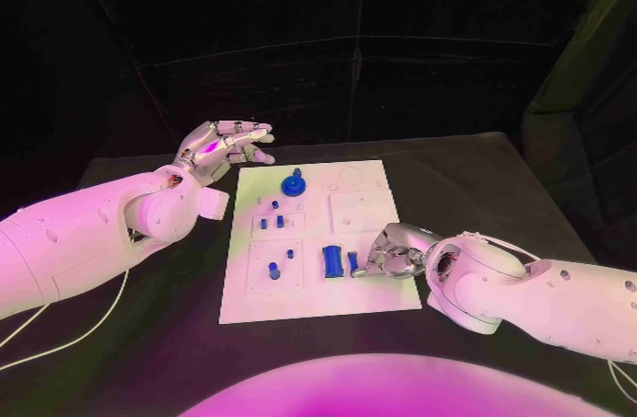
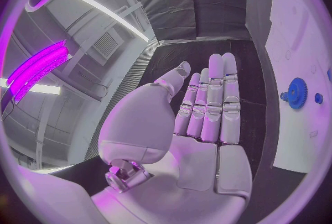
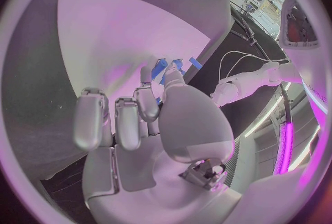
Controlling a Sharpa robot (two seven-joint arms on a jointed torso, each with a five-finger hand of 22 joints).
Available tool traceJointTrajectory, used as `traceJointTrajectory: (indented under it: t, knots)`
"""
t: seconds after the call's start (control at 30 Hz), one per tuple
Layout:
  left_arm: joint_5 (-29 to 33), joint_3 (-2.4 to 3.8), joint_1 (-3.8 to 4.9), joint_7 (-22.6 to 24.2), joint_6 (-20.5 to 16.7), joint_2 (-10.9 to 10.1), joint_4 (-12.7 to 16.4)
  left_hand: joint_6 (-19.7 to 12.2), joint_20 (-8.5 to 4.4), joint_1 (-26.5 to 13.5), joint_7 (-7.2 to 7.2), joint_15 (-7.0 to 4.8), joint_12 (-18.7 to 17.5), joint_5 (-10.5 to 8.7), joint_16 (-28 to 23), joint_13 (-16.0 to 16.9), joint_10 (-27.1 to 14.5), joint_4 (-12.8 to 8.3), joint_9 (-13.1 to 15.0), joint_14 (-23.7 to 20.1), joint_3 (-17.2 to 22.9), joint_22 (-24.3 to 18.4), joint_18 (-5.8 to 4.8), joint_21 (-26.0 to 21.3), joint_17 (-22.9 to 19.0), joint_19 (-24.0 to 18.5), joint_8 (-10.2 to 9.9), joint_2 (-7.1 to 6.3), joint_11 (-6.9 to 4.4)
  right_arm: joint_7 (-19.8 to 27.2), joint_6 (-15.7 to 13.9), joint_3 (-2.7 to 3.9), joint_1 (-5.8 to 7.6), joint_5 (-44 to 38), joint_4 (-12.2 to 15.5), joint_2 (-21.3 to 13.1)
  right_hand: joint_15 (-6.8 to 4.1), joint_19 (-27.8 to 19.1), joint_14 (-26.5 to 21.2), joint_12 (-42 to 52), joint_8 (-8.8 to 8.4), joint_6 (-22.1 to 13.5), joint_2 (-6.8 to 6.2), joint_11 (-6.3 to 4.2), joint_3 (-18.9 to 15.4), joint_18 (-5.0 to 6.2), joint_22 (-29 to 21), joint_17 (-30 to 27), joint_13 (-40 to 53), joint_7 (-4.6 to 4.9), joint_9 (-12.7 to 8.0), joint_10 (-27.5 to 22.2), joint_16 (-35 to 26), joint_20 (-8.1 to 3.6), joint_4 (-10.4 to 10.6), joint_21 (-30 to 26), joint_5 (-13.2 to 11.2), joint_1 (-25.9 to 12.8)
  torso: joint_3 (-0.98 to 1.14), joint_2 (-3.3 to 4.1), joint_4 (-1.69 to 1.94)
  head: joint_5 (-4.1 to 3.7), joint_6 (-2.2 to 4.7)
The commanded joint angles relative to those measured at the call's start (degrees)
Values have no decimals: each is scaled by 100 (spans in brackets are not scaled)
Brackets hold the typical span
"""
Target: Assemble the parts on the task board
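Head view: part (image 1: 354, 262) at right hand (image 1: 387, 257) fingertips.

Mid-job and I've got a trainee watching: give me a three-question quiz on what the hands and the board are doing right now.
1. True or false: the left hand is holding a part.
2. The right hand works at which edge of the task board? A) far B) near C) left
3. Fill in: the blue gear sits toward the board's ____ end.

Key: 1 false, it hovers open beside the board's far left corner. 2 B. 3 far.
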Motion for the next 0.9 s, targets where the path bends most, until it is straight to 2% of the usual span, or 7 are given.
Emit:
traceJointTrajectory:
  t: [0.03, 0.3, 0.5, 0.7, 0.77, 0.9]
  knots:
    - [11, 2, 8, 17, 94, 11, -3, -17, 11, -1, -26, -2, 35, 18, -29, -10, -11, -29, -5, -33, -17, -12, 24, -26, 8, 42, 26, 49, -36, 158, 240, 0, 5, -39, 6, -2, 3, -4, 399, -16, 18, -48, -3, 27, -11, -15, -7, 502, -2, 10, 8, -8, 1, -22, -34, -21, 38, 61, 5, 3, 4, -6, 1]
    - [11, 1, 7, 16, 98, 19, -8, -17, 11, -1, -26, -2, 35, 18, -29, -10, -11, -29, -5, -33, -17, -12, 24, -26, 8, 42, 26, 49, -36, 73, 206, 0, 6, -44, -130, 59, 6, 0, 401, -4, 20, -40, 97, 29, -39, -17, 4, 510, 11, 11, 24, 0, 5, -19, -10, -16, 118, 46, -4, 14, 9, 2, -10]
    - [11, 0, 7, 15, 102, 24, -8, -17, 11, -1, -26, -2, 35, 18, -29, -10, -11, -29, -5, -33, -17, -12, 24, -26, 8, 42, 26, 49, -36, -38, 190, 0, 6, -64, -252, 168, 4, 0, 399, -8, 24, -33, 159, 26, -46, -16, 3, 502, 9, 5, 34, -1, 0, -18, 0, -17, 157, 48, -1, 11, 14, 24, 2]
    - [11, -1, 7, 40, 82, 41, -14, -17, 12, -3, -25, -1, 36, 17, -30, -10, -12, -28, -6, -35, -18, -13, 23, -26, 8, 41, 28, 50, -35, -170, 81, 1, 6, -80, -324, 280, -1, 0, 397, -4, 24, -33, 244, 19, -55, -15, 1, 488, 17, -2, 48, 4, -11, -19, -13, -20, 261, 91, 2, 3, 23, 47, -22]
    - [11, -1, 7, 42, 78, 44, -17, -17, 11, -3, -25, -1, 36, 18, -30, -10, -12, -29, -5, -35, -17, -13, 23, -26, 8, 41, 29, 51, -35, -194, 72, 1, 6, -82, -340, 291, -2, -1, 397, -2, 23, -34, 250, 17, -65, -15, -1, 488, 19, -4, 52, 6, -11, -19, -20, -21, 296, 103, 3, 0, 33, 49, -24]
    - [11, -3, 7, 41, 74, 42, -20, -17, 11, -3, -25, -1, 36, 18, -30, -10, -12, -29, -5, -35, -17, -13, 23, -26, 8, 41, 29, 51, -35, -178, 108, 1, 6, -44, -333, 280, -2, -2, 397, -4, 20, -42, 217, 16, -103, -14, -5, 485, 21, -3, 59, 5, -14, -20, -55, -25, 324, 137, 1, 0, 13, 58, -21]
